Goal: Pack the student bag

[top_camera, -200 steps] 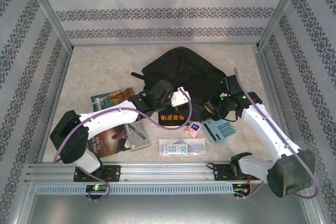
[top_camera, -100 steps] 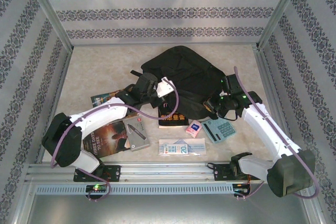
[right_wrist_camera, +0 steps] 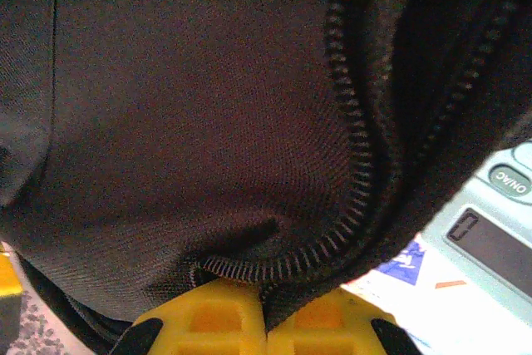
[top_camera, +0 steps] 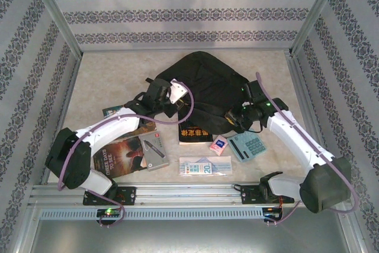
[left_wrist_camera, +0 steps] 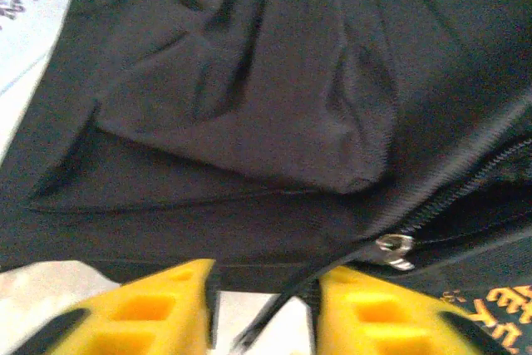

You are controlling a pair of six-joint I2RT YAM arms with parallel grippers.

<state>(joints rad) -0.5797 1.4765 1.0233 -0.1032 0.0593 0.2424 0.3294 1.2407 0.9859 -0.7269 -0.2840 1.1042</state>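
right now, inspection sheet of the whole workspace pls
surface: pale marbled tabletop, bare at the back
job's things: black student bag lying mid-table, zip partly open
clutter: black book, calculator, pink card, Three Days to See book near the bag
grippers: left gripper open at the bag's zip pull; right gripper shut on the bag's zip edge
cables: purple cable looped along each arm
surroundings: patterned walls, aluminium rail in front

A calculator [top_camera: 247, 145], pink packet [top_camera: 218, 145], black book [top_camera: 194, 135] and grey case [top_camera: 153, 151] lie on the table [top_camera: 112, 69].
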